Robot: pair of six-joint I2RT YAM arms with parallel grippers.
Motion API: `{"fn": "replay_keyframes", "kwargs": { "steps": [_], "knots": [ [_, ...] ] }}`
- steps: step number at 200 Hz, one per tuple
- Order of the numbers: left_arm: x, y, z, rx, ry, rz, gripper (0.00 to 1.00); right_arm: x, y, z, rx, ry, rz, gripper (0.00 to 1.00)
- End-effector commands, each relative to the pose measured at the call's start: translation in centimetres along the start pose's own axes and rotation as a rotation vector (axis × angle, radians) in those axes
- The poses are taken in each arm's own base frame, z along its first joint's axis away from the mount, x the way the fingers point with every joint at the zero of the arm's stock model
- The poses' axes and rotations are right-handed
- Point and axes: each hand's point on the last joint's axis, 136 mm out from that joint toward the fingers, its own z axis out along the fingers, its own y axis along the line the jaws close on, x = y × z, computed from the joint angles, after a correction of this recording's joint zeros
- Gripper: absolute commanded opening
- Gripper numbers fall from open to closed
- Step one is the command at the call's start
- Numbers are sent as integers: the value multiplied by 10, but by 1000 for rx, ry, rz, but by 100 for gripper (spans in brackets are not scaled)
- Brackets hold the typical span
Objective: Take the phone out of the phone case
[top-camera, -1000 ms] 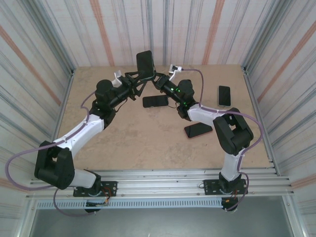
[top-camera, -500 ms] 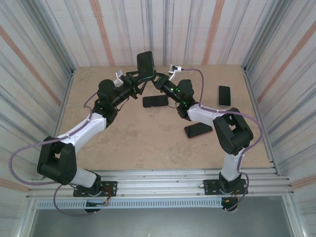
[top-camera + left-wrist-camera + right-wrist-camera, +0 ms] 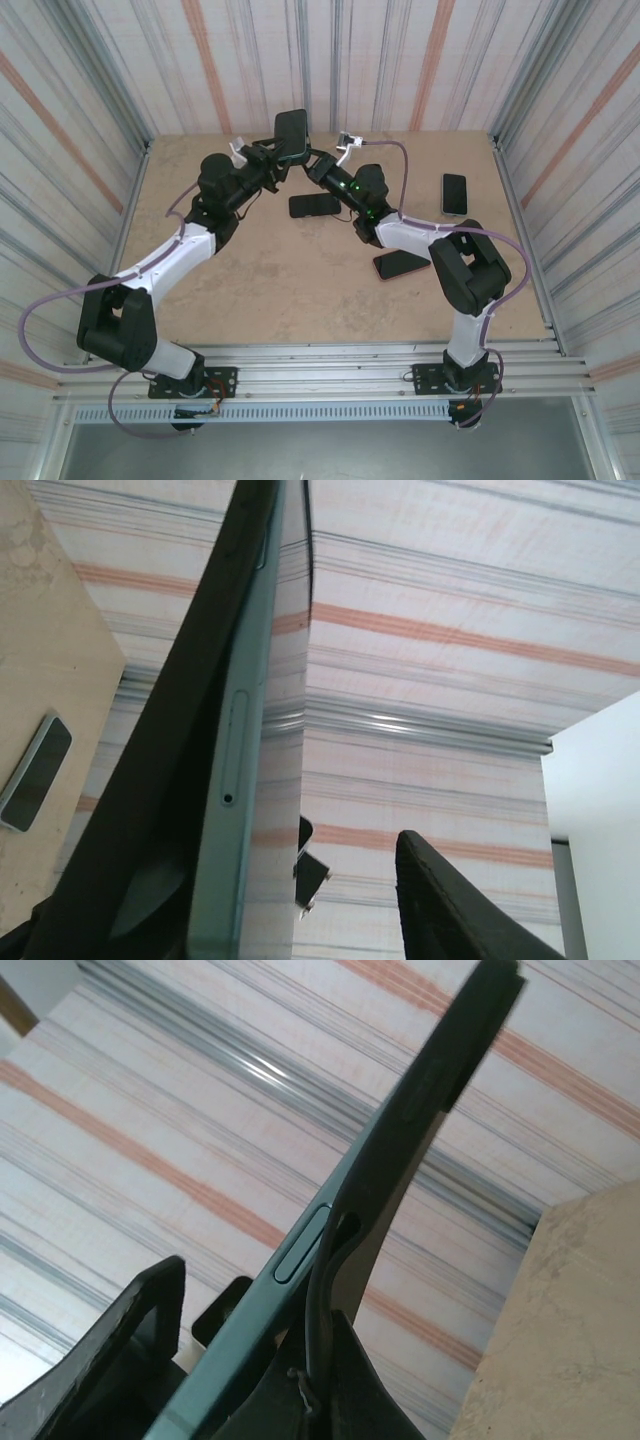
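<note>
A teal phone (image 3: 291, 133) in a black phone case is held upright above the far middle of the table, between both grippers. My right gripper (image 3: 316, 164) is shut on the case; in the right wrist view the case lip (image 3: 345, 1250) is peeled away from the phone's teal edge (image 3: 300, 1260) just above the jaws (image 3: 340, 1380). My left gripper (image 3: 272, 157) is open around the phone from the left. In the left wrist view the phone's edge (image 3: 225, 780) and case (image 3: 165, 790) lie against one finger, while the other finger (image 3: 440, 900) stands apart from them.
Three other phones lie on the table: a black one (image 3: 315, 204) under the grippers, a red-edged one (image 3: 401, 263) nearer the right arm, and a light-edged one (image 3: 454, 193) at the right, also seen as a phone (image 3: 35, 770). Striped cloth-like walls (image 3: 100, 80) close in three sides.
The left arm has pushed in toward the phone and its jaws have narrowed around it. The phone has dipped slightly. The right gripper has kept its hold.
</note>
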Motion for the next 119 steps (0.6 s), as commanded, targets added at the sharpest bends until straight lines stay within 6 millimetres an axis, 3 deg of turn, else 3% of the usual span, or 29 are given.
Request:
{"fn": "replay_keyframes", "kwargs": {
  "steps": [1,27,71,88,119],
  "knots": [
    [-4,-21,4,37,-40,11,34,-5,35,7,-109,-42,-54,0],
    [-2,-32,4,56,-42,28,19,-3,28,7,-78,-52,-49,0],
    [1,-40,3,67,-31,54,6,3,12,9,-3,-67,-27,0],
    [1,-42,2,65,-36,64,4,6,0,9,60,-68,-19,0],
    [4,-50,2,74,-25,94,2,18,-38,4,286,-21,8,0]
  ]
}}
